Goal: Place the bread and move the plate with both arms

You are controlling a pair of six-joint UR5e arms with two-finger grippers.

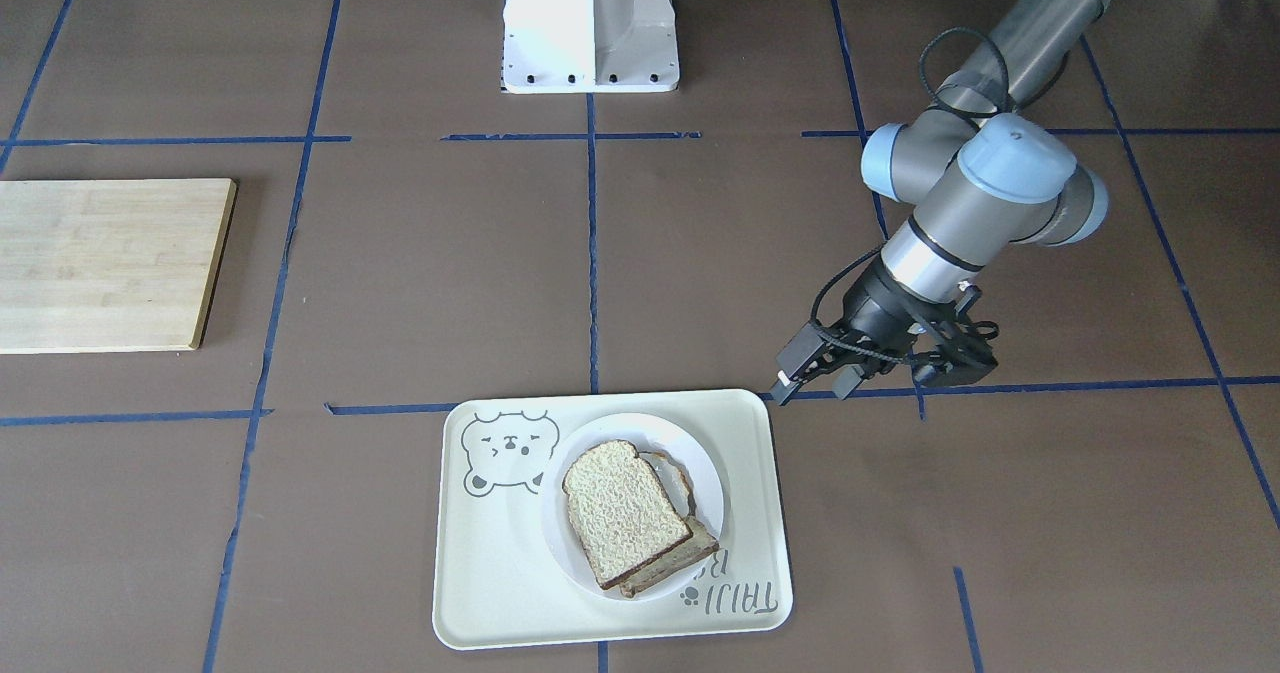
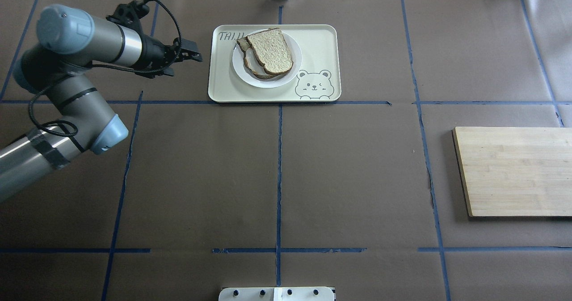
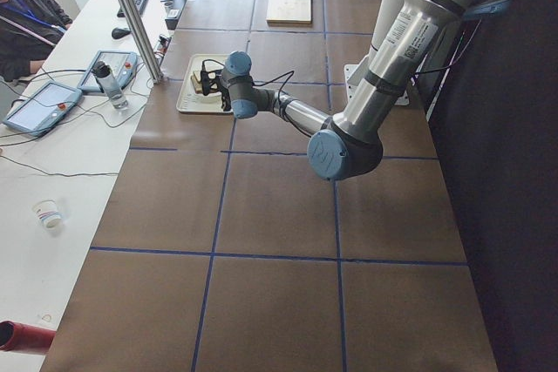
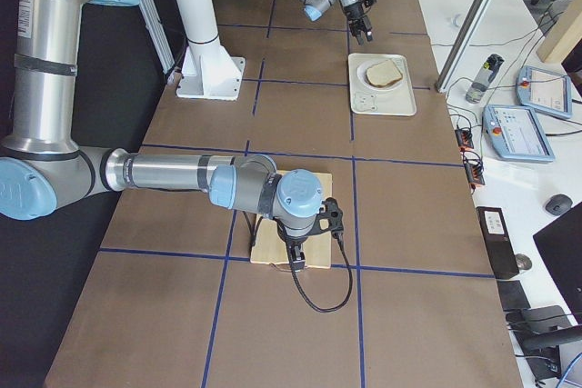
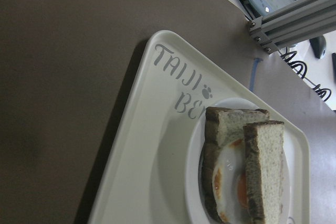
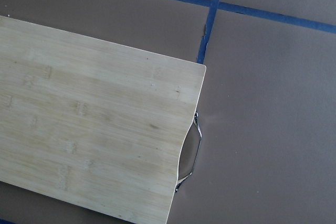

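The bread [image 1: 625, 513] lies on top of a second slice with a fried egg, on the plate [image 1: 707, 473], which stands on the cream bear tray [image 1: 500, 573]. In the overhead view the bread [image 2: 270, 50] covers most of the plate [image 2: 286, 78]. The left wrist view shows the bread [image 5: 265, 171] lying over the egg slice [image 5: 226, 182]. My left gripper [image 1: 815, 381] is open and empty, just off the tray's edge, apart from it [image 2: 185, 59]. My right gripper [image 4: 296, 256] hangs over the wooden board; I cannot tell whether it is open or shut.
A wooden cutting board [image 2: 514, 171] lies on the robot's right side of the table and fills about the left half of the right wrist view [image 6: 89, 129]. The white pedestal [image 1: 590, 23] stands at the robot's edge. Blue tape lines cross the brown table cover.
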